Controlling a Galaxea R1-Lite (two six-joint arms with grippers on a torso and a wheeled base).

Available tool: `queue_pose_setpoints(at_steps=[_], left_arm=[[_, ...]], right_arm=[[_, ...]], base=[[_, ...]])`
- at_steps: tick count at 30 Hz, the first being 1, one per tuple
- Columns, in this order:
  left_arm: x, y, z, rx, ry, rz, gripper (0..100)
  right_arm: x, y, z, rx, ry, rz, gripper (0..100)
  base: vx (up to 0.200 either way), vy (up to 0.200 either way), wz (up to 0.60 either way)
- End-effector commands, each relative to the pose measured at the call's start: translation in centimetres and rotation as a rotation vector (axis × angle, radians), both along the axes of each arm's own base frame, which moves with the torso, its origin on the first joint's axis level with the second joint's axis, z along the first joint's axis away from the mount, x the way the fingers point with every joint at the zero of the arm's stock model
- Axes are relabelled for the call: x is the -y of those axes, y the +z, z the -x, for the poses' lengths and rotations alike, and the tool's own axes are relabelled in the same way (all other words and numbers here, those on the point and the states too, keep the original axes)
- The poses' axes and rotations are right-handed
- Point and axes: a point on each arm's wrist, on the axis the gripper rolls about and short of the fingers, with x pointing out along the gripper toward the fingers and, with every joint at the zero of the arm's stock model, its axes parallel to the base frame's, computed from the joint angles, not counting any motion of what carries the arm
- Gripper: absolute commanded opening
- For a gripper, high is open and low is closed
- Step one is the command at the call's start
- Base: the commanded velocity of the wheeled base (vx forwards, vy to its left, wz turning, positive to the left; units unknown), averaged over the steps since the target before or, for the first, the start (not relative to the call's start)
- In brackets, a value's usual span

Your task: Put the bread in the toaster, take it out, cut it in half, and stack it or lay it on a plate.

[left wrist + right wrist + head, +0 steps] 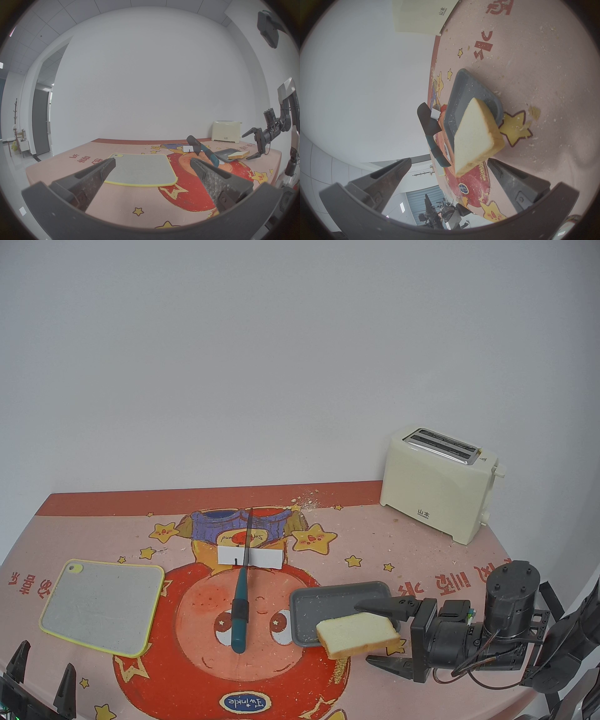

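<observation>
One slice of white bread (353, 634) lies in the head view half on the near rim of a dark grey tray (325, 605), overhanging toward the right gripper (362, 634), whose fingers stand wide apart on either side of the slice without pinching it. A cream toaster (437, 490) stands farther back on the right, well apart. A teal-handled knife (240, 599) rests across a small white block (250, 556), and a grey cutting board (103, 605) lies to the left on the crumb-strewn cartoon tablecloth (387, 540). The left gripper (44, 662) hangs at the near left edge.

From the left wrist view, that gripper's fingers are spread with nothing between them, near the cutting board; a plain white wall (150, 78) rises behind.

From the right wrist view, the slice looks light, soft and crumbly. A gentle pinch across its flat faces at the overhanging edge seems safest, since a hard squeeze would likely crush it.
</observation>
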Motion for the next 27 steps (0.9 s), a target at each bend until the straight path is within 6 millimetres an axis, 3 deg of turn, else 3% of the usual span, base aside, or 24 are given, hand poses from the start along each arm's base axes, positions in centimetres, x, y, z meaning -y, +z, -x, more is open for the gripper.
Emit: queue_pose_setpoints(at_steps=[1,21,22,27], left_arm=[[0.0,-0.49,-0.12,-0.017,0.0,0.0,100],[0.0,-0.49,-0.12,-0.017,0.0,0.0,100],[0.0,-0.49,-0.12,-0.017,0.0,0.0,100],[0.0,-0.49,-0.12,-0.017,0.0,0.0,100]], right_arm=[[-0.03,-0.24,-0.18,-0.006,-0.004,0.007,100],[-0.17,-0.25,-0.77,-0.002,-0.016,0.004,100],[-0.17,-0.25,-0.77,-0.002,-0.016,0.004,0],[-0.13,-0.67,-0.67,-0.019,-0.012,0.021,0]], base=[[0.0,0.0,0.0],[0.0,0.0,0.0],[0.0,0.0,0.0],[0.0,0.0,0.0]])
